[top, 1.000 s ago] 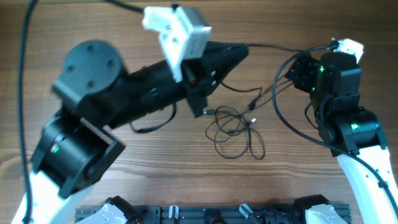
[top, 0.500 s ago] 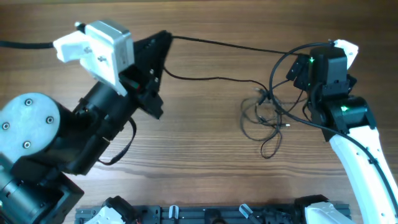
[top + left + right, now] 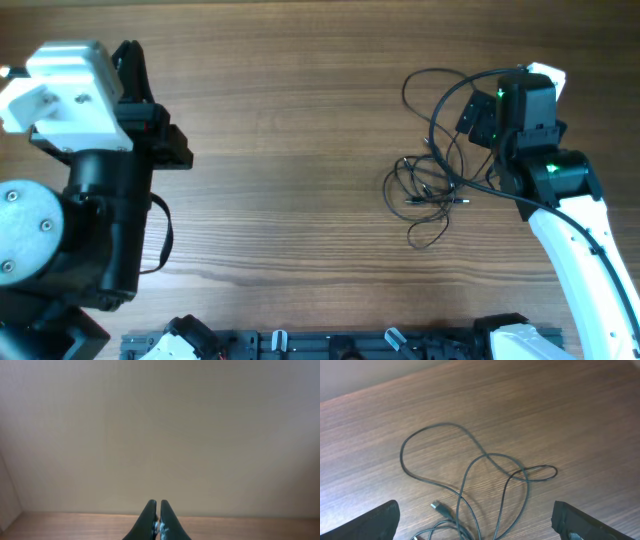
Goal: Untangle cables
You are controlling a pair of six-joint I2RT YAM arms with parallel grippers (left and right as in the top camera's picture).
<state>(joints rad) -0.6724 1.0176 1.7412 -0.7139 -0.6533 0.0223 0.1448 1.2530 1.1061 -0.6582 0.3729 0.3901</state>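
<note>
While the left gripper (image 3: 156,512), jaws pressed together, sees mostly wall, the right gripper (image 3: 477,522), jaws spread, sees thin black cables (image 3: 487,455) looping on the grainy wooden table (image 3: 570,410).

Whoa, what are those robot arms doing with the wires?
They are meant to untangle the cables, thin black wires. Right now the cables lie in a loose tangle on the wooden table, on the right arm's side. The right gripper hovers over them, wide open and holding nothing. The left gripper is shut, far off at the other side and pointing at the wall, with no cable seen in it.
</note>
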